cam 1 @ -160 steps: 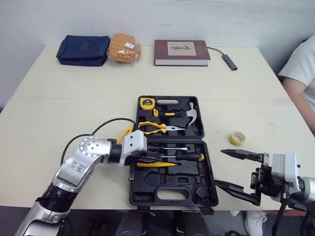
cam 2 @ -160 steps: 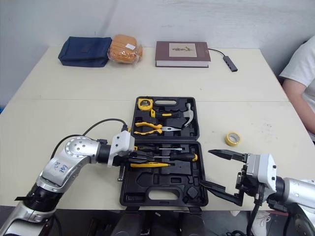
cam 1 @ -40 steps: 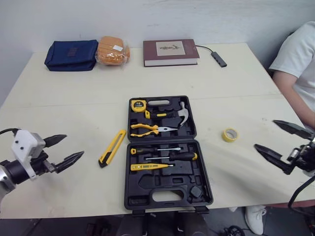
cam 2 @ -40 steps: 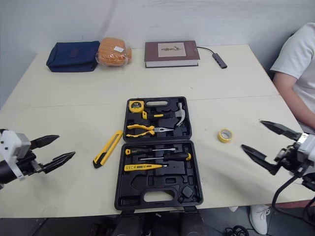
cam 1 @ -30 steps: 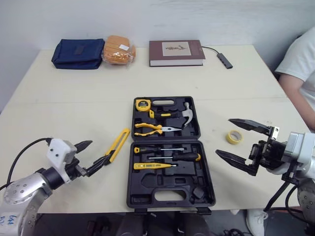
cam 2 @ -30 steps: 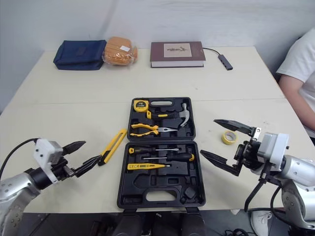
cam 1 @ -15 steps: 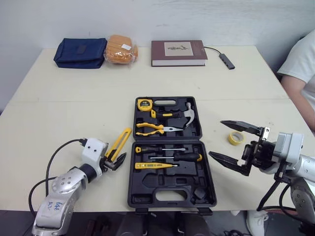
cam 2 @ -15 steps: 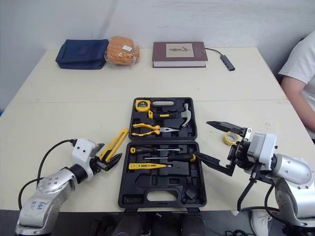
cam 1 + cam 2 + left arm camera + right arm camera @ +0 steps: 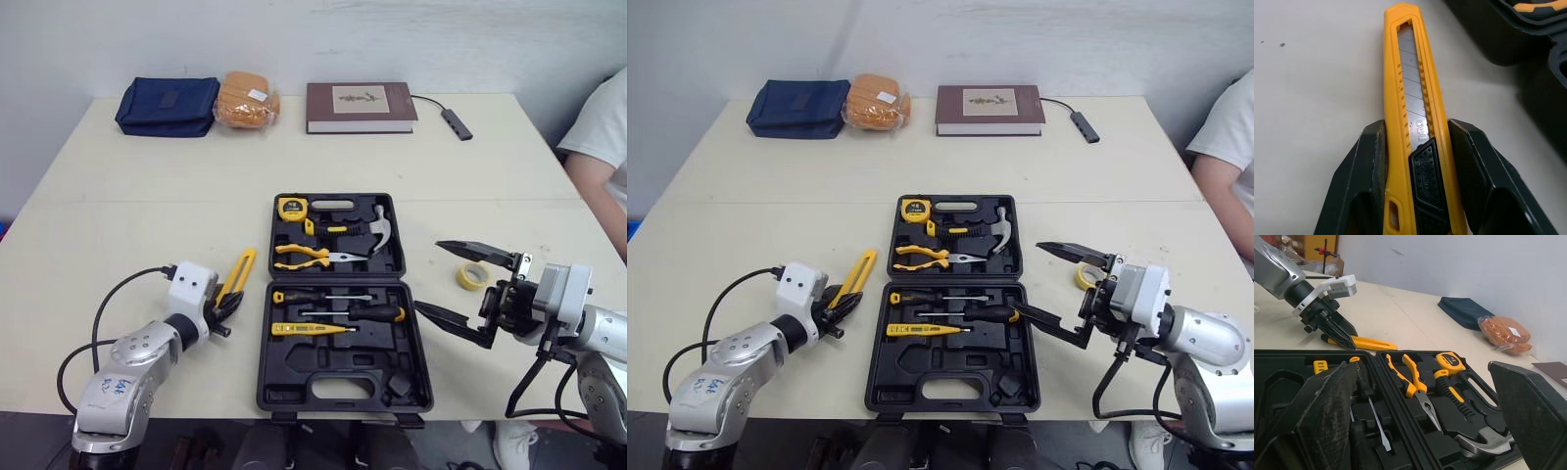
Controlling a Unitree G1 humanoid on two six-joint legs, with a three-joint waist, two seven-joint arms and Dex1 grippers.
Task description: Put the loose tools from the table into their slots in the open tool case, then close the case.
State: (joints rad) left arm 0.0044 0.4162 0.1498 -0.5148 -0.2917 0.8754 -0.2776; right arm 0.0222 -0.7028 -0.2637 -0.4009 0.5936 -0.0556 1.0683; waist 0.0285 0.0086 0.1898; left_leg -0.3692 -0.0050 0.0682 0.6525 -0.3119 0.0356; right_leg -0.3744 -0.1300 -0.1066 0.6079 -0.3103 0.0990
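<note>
Left gripper (image 9: 230, 303) is now over at the utility knife (image 9: 241, 268), fingers (image 9: 1369, 161) pinching its sides; right gripper (image 9: 428, 275) sits closer to the case (image 9: 343, 384).

Left end effector (image 9: 231, 302) low, clamped on utility knife (image 9: 241, 269), right end effector (image 9: 427, 274) spread wide

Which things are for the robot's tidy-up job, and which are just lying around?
Job: yellow plastic utility knife, open black plastic tool case, probably yellow tape roll.
Lying about: navy fabric pouch, orange bagged bread, maroon hardback book, grey cable adapter.

Silver arm (image 9: 132, 360), perhaps blue lettering (image 9: 116, 385), black cable (image 9: 106, 311), black left end effector (image 9: 228, 305)
</note>
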